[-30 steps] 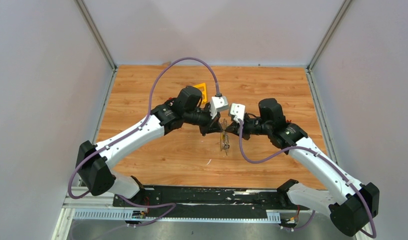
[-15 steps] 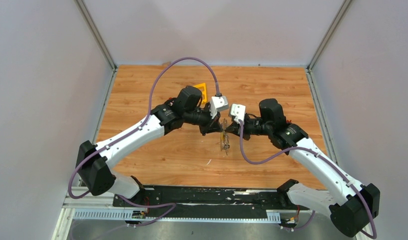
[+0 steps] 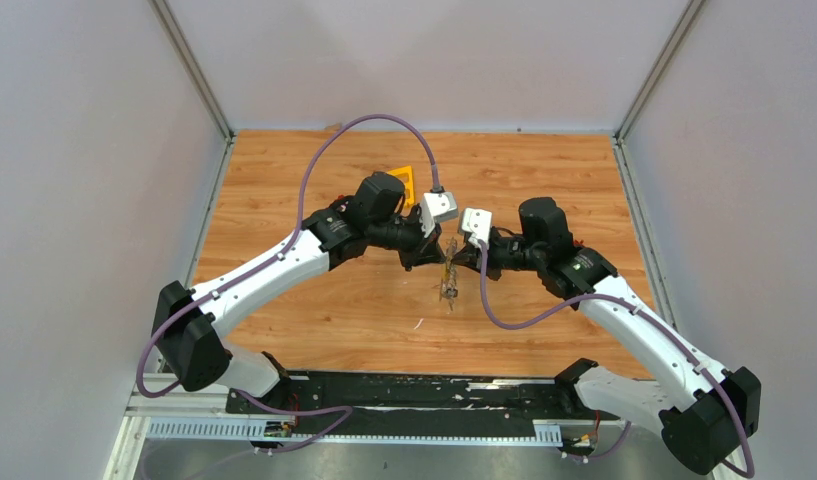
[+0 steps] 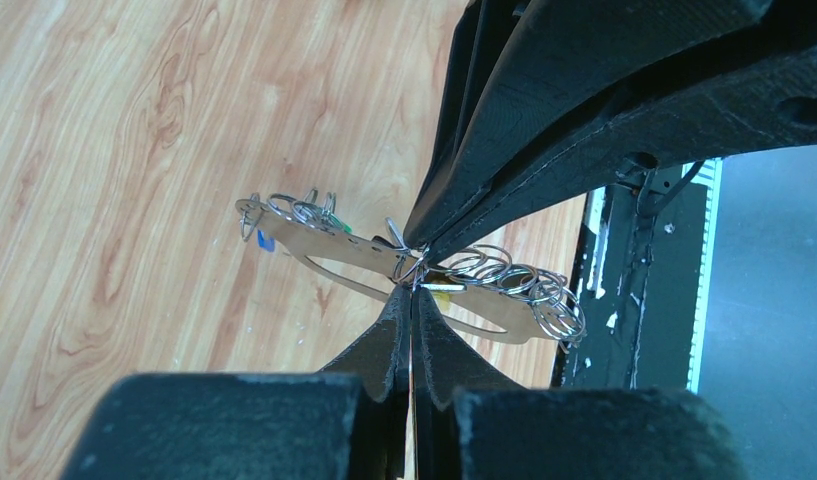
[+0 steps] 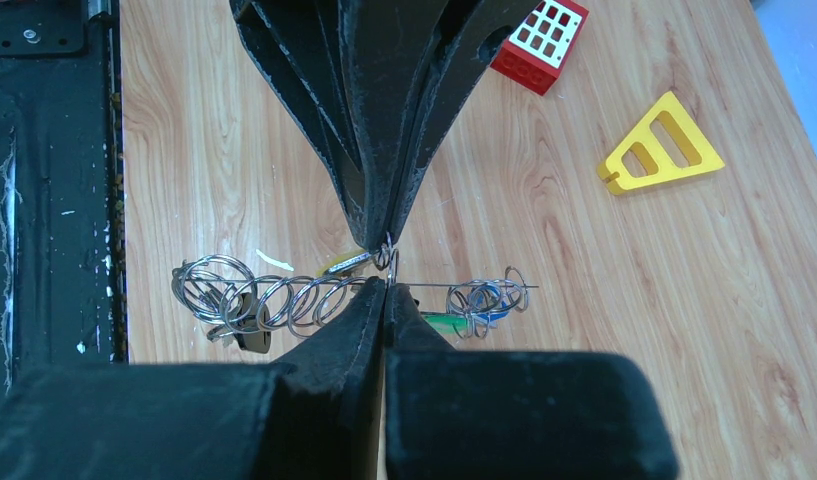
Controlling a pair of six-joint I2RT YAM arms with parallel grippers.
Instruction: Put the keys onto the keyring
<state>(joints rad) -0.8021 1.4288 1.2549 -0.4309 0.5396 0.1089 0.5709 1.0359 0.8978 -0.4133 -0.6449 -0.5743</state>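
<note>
Barely anything moved: keyring tilted a touch, nothing else shifted. Your left gripper has its fingers pinched together on the keyring, held in the air. The keys and split rings are strung along it, out to either side of the tips. Your right gripper sits at 3 o'clock, tip-to-tip, also clamped on it.

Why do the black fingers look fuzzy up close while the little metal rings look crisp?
Left wrist view: the left gripper sits nearest the lens, out of focus; keyring and keys sharp. Right wrist view: same with the right gripper. Top external view: evenly lit, keys tiny.
</note>
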